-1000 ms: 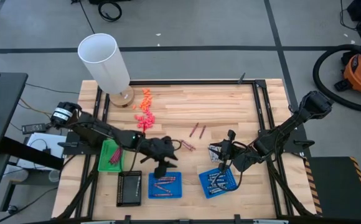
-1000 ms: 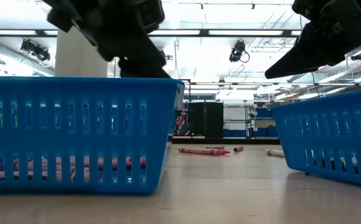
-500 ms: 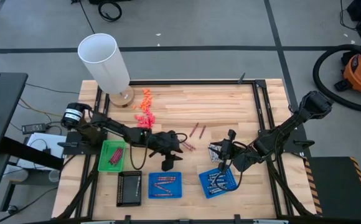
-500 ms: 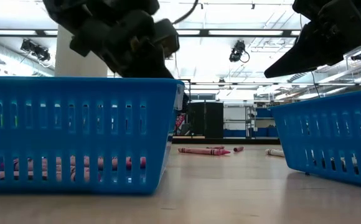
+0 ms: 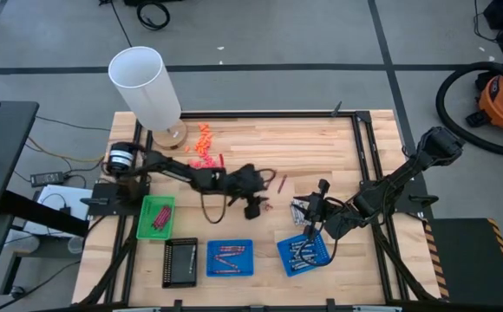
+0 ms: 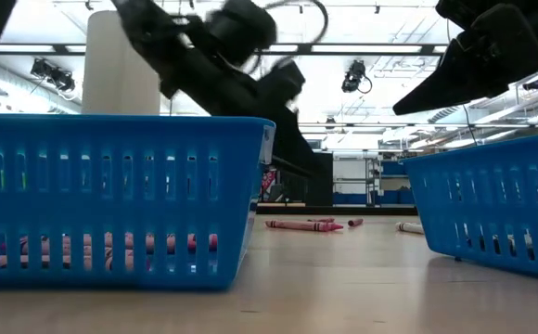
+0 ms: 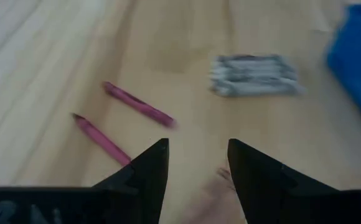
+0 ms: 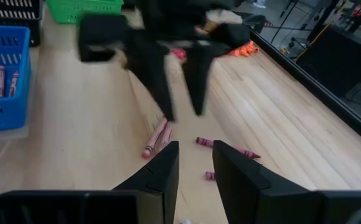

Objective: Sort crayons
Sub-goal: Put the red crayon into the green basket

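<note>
Loose maroon-magenta crayons [image 7: 140, 106] [image 7: 103, 138] lie flat on the wooden table near its middle, and a bunch of silvery grey crayons [image 7: 253, 76] lies a little to their right. My left gripper [image 7: 196, 144] hangs open just above this patch, slanting down, with a brownish crayon [image 8: 157, 138] below its fingertips. It touches nothing. My right gripper [image 8: 196, 146] hovers open by the grey bunch [image 5: 302, 208], above the right blue tray [image 5: 303, 254]. Nothing shows between its fingertips.
Along the near edge stand a green tray [image 5: 156, 217], a black tray [image 5: 179, 263] and a left blue tray [image 5: 230, 258] holding reddish crayons. A white cylinder [image 5: 143, 87] and a pile of small orange pieces [image 5: 201, 149] sit at the far left. Bare wood lies at the far right.
My left gripper has swung from above the left blue tray toward the far and right side, to the loose crayons in the middle of the table. It has sunk lower and tipped further down. Its fingers have stayed open.
</note>
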Controlling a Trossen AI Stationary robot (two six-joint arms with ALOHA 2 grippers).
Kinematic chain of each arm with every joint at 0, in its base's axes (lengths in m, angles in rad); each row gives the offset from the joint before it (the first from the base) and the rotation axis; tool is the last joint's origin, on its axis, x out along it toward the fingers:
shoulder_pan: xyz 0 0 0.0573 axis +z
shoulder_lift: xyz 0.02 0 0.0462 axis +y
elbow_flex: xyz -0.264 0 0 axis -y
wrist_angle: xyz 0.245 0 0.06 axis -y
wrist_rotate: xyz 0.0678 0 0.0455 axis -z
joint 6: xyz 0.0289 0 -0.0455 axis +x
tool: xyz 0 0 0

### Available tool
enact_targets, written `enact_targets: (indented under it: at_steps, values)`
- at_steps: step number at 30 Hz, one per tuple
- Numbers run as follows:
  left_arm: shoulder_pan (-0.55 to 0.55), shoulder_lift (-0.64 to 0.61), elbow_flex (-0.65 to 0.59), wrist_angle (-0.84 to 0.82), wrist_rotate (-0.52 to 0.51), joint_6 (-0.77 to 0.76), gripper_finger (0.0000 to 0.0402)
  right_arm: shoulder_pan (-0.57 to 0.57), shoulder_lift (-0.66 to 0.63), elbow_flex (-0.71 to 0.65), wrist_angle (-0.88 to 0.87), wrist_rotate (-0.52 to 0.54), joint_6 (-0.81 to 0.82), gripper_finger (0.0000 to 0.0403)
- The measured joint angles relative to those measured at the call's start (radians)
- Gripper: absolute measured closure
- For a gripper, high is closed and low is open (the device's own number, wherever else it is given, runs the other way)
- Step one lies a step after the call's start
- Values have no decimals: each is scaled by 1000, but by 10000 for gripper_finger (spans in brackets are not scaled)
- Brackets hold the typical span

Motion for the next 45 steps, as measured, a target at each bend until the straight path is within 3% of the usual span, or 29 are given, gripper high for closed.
enact_targets:
  at_steps: [5, 9, 14, 20, 32, 45]
  values:
    - [55, 110, 117, -6, -4, 4, 225, 0, 0, 0, 5, 1, -14, 295]
    - [80, 173, 203, -90, -88, -23, 225, 2, 0, 0, 4, 0, -8, 295]
    - [103, 214, 218, -112, -112, -62, 226, 23, 0, 0, 0, -7, 19, 295]
    - [103, 214, 196, -152, -136, -71, 256, 44, 0, 0, 4, -5, 26, 295]
    - [102, 206, 203, -307, -141, -41, 387, 50, 0, 0, 24, -7, 26, 295]
    - [62, 51, 191, -520, -138, -7, 377, 60, 0, 0, 29, -4, 30, 295]
